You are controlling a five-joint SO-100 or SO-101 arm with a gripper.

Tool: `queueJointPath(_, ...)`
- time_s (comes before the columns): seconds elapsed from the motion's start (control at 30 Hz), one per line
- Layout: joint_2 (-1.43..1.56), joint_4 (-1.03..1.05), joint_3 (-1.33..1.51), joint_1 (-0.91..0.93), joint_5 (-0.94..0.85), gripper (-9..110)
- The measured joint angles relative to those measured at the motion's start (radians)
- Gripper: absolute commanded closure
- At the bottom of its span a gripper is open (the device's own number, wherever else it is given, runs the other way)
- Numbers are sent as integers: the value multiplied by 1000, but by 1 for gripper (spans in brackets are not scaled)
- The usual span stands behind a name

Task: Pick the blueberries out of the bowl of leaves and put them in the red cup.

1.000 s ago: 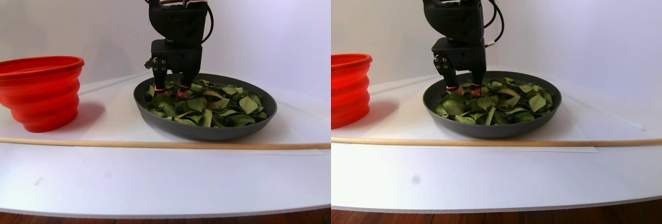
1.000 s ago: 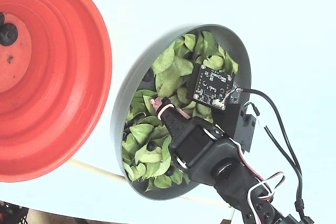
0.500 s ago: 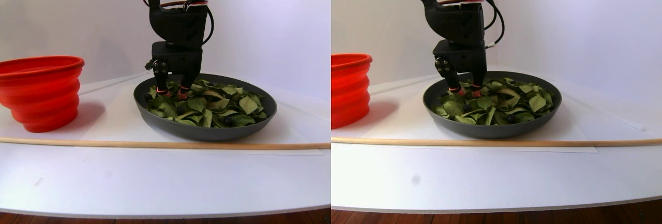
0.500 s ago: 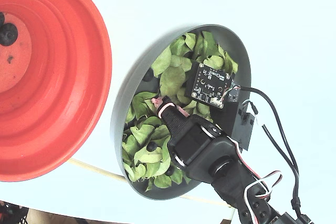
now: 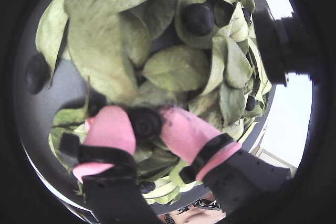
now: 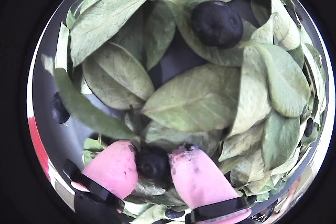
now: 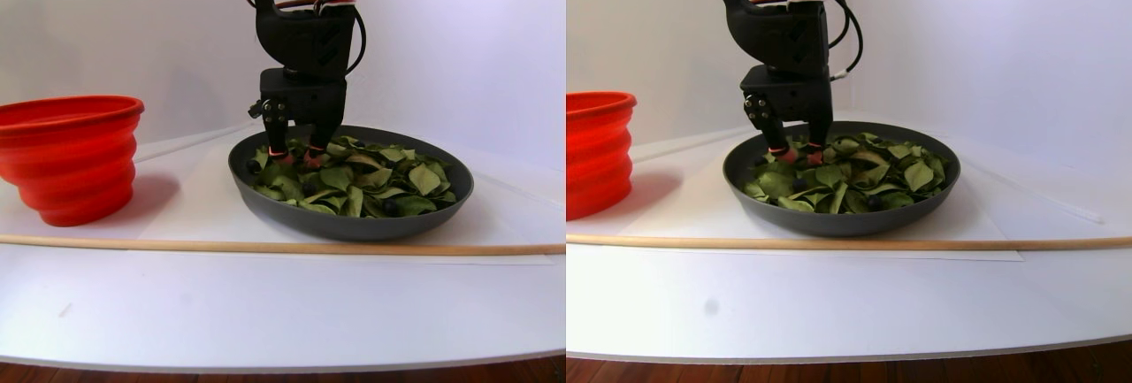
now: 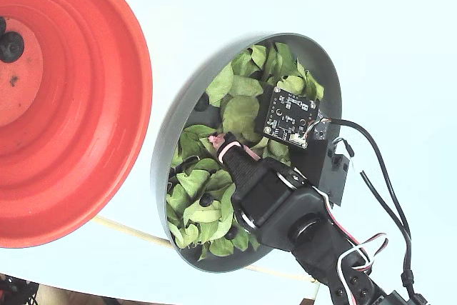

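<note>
The blueberry [image 6: 153, 162] being worked on sits low in the bowl [image 6: 39, 129], wedged between the two pink fingertips [image 6: 113, 167] with leaves [image 6: 197, 98] tucked under and around it. It looks like a light little thing, round and smooth-skinned, so I'd expect it to roll or squirt out if squeezed off-centre, and to bruise or burst if squeezed hard. The sensible hold is across its widest part, pads on opposite sides, which is roughly how it sits in both wrist views. The gripper [image 5: 146, 125] is pinching that berry, both pads touching its sides, though how firmly I can't say. A thin leaf edge may be caught against one pad; the leaves look limp and weightless and could ride up with it.

Other berries lie loose: a big one [image 6: 217, 23] on the leaves at the far side, another [image 6: 59, 109] on the bare grey floor by the rim in the same wrist view.

In the fixed view the gripper [image 8: 223, 141] reaches down into the leafy bowl [image 8: 161, 155] from the arm [image 8: 285, 208]. The red cup [image 8: 107, 105] stands just beside the bowl, with a couple of dark berries [image 8: 10, 46] on its pale bottom. A thin wooden stick [image 7: 265, 246] lies along the table [image 7: 265, 312] in front.
</note>
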Motion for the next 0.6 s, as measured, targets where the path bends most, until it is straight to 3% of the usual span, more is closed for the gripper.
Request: queueJointPath(0.6,184,146,26,-26,25,91)
